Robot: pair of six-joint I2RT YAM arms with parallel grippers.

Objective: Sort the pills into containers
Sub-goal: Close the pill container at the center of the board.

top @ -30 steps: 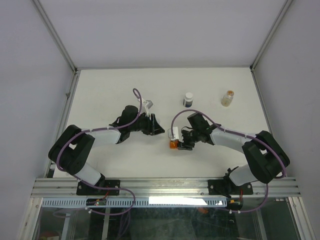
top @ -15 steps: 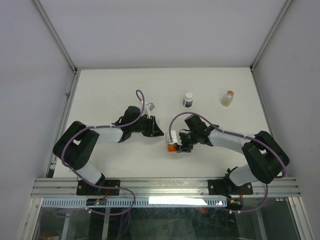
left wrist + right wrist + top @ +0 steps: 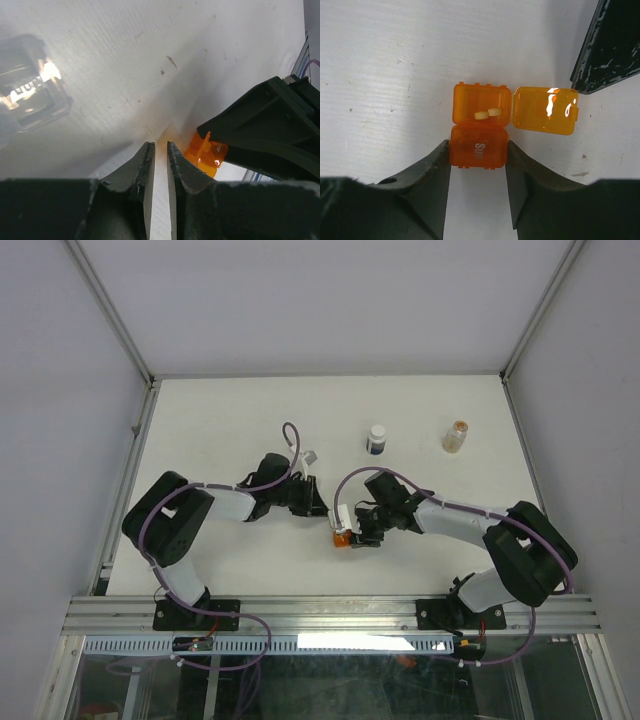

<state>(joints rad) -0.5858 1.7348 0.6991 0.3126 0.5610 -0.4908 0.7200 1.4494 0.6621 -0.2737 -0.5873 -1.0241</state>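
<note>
An orange translucent pill box (image 3: 479, 145) lies on the white table. Its near compartment, marked "Sun", is closed. Its far compartment is open, its lid (image 3: 545, 110) swung out to the right. Two pale pills (image 3: 487, 113) lie in the open compartment. My right gripper (image 3: 477, 150) is shut on the closed compartment, one finger on each side. In the top view the box (image 3: 342, 537) sits at the right gripper's tip (image 3: 352, 532). My left gripper (image 3: 160, 146) has its jaws almost together with nothing between them, just left of the box (image 3: 206, 154), low over the table.
A white bottle with a dark band (image 3: 376, 439) and a clear vial with tan contents (image 3: 456, 436) stand upright at the back of the table. The left gripper's black tip (image 3: 605, 50) shows beside the open lid. A blurred shiny thing (image 3: 30, 95) is at the left.
The left gripper has moved down and slightly nearer, closing beside the orange box. The right gripper has shifted the box slightly left and nearer.
</note>
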